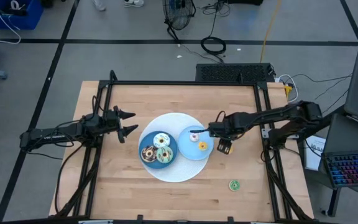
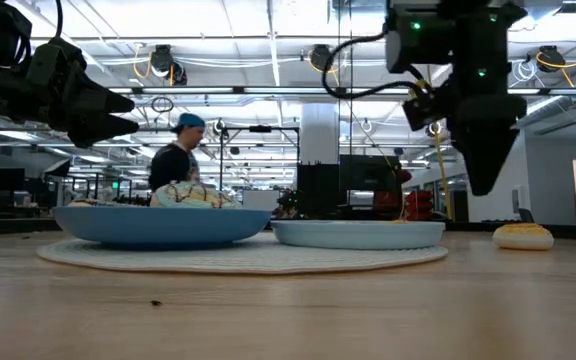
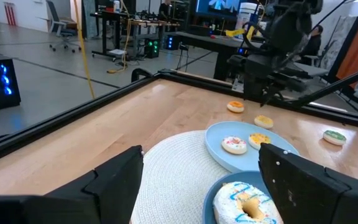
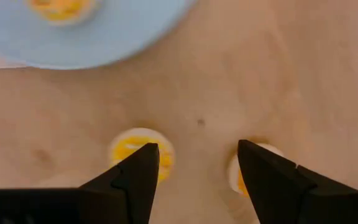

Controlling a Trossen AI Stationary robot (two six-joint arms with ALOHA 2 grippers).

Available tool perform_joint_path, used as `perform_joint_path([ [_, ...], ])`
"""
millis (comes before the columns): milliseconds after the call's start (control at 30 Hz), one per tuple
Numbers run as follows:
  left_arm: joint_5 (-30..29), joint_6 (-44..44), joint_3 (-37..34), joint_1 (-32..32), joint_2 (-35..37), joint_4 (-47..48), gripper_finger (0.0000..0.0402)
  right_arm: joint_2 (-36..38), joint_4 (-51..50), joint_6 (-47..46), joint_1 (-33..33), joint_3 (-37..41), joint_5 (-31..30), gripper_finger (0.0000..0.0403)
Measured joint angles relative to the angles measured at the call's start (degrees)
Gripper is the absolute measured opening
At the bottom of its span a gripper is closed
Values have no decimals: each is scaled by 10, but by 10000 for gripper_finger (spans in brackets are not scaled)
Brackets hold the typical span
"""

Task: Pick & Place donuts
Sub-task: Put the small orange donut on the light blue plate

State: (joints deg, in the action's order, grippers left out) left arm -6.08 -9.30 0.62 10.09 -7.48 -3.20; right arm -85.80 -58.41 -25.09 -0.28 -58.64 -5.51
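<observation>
High view: the right pincer (image 1: 224, 148) points down at the bare wood just beside the smaller blue plate (image 1: 188, 149). Its fingers stand apart with nothing between them. In the right wrist view, two tiny yellow donuts lie on the table directly below that pincer (image 4: 196, 146): one yellow donut (image 4: 129, 149) is partly behind one finger and the other yellow donut (image 4: 238, 174) partly behind the second finger.

The smaller plate, touching distance from the right pincer, carries two tiny donuts: a white-iced one (image 1: 194, 137) and a yellow one (image 1: 202, 146). One tiny green donut (image 1: 234, 185) lies alone on the wood, well apart from the right pincer, toward the table's near edge.

The left pincer (image 1: 134, 122) hovers wide open and empty at the rim of the round white mat (image 1: 173, 174). Just ahead of its fingertips sits the second blue plate (image 1: 146, 140), which holds three larger donuts: a white donut (image 1: 161, 139), a chocolate donut (image 1: 148, 153) and a green-iced donut (image 1: 164, 155).

Eight donuts in all, two plates, one mat.
</observation>
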Motion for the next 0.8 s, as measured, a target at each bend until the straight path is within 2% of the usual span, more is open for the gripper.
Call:
perform_joint_path([
  [133,0,0,0,0,0,0,316,38,24,-24,-18,52,-20,207],
  [433,0,0,0,0,0,0,322,101,73,-67,-79,150,-17,206],
  [633,0,0,0,0,0,0,312,111,104,-70,-99,171,28,207],
  [800,0,0,0,0,0,0,312,110,105,-70,-99,171,29,202],
])
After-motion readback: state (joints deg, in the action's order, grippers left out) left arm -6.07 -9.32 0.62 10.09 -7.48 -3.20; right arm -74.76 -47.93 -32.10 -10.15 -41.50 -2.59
